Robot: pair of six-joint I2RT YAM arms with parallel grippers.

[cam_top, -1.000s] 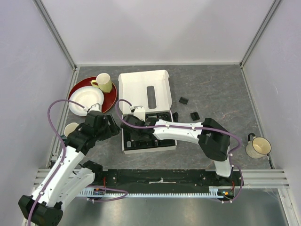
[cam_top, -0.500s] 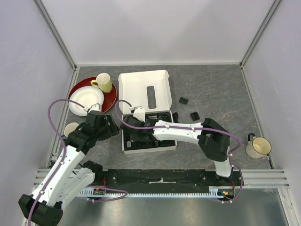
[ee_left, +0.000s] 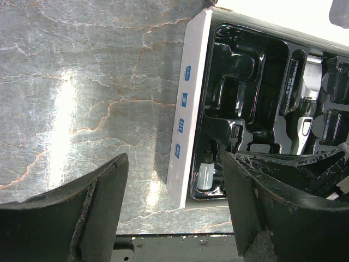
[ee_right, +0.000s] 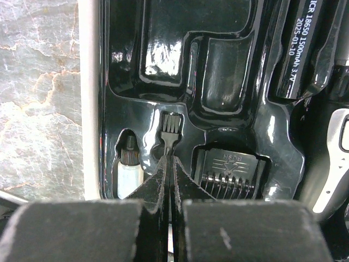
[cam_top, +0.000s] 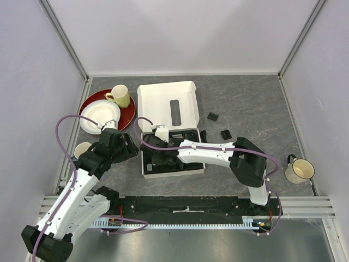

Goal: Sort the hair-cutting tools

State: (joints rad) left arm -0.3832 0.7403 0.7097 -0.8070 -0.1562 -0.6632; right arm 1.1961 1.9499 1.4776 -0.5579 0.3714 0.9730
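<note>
The thin black brush (ee_right: 170, 131) lies in a slot of the black moulded tray (ee_right: 218, 60), and my right gripper (ee_right: 169, 158) is shut on its handle, with the bristles sticking out past the tips. In the top view this gripper (cam_top: 158, 155) is down in the tray's left part. The black-and-silver clipper (ee_right: 335, 158) lies in the tray at the right and also shows in the left wrist view (ee_left: 305, 98). Three black comb attachments (cam_top: 212, 116) (cam_top: 226, 134) (cam_top: 203, 135) lie on the table right of the box. My left gripper (ee_left: 174, 185) is open and empty, above the table just left of the box.
A small oil bottle (ee_right: 130, 169) and a toothed blade (ee_right: 232, 172) sit in slots beside the brush. The white box lid (cam_top: 166, 103) lies open behind the tray. A red plate (cam_top: 130, 112) with a white plate and cup stands at the back left. A mug (cam_top: 299, 170) stands at the right.
The right wrist has barely moved over the tray. The left arm has barely moved.
</note>
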